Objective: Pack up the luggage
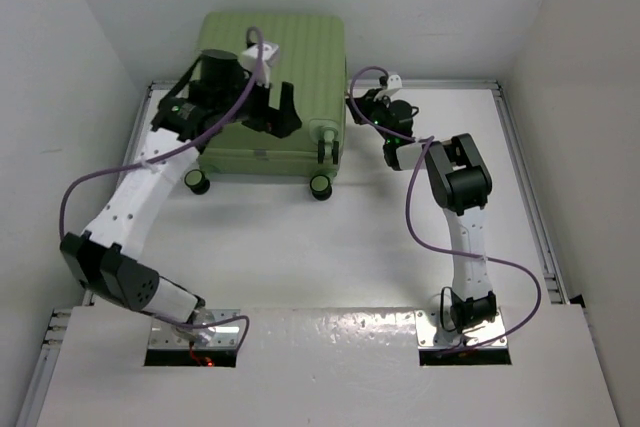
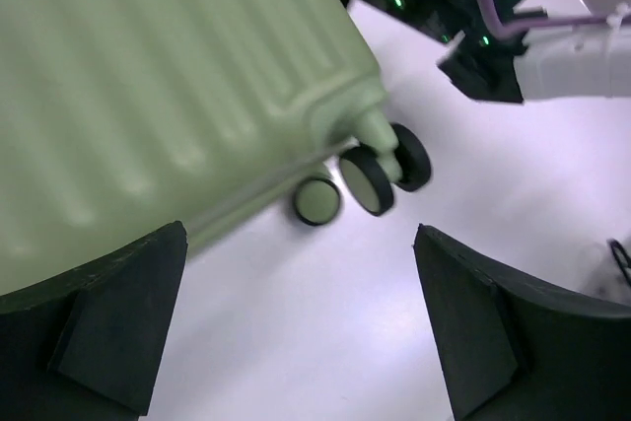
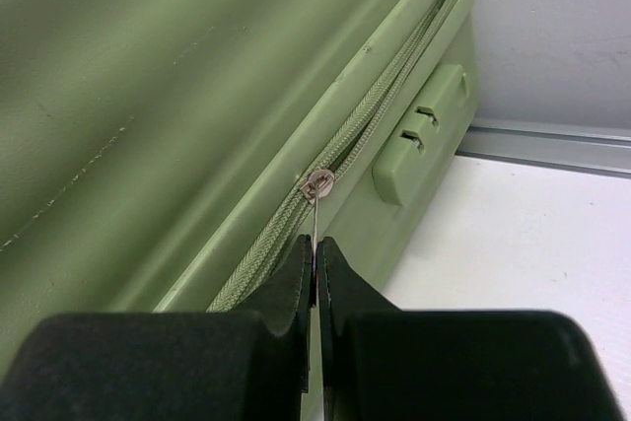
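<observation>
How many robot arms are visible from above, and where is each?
2. The left arm reaches over the luggage; the right arm is at its right side, jaws shut on the zipper pull. None seems hidden.

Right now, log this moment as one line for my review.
luggage: lid down, lying flat | right gripper: shut on zipper pull | left gripper: open, holding nothing, over luggage near wheels
</observation>
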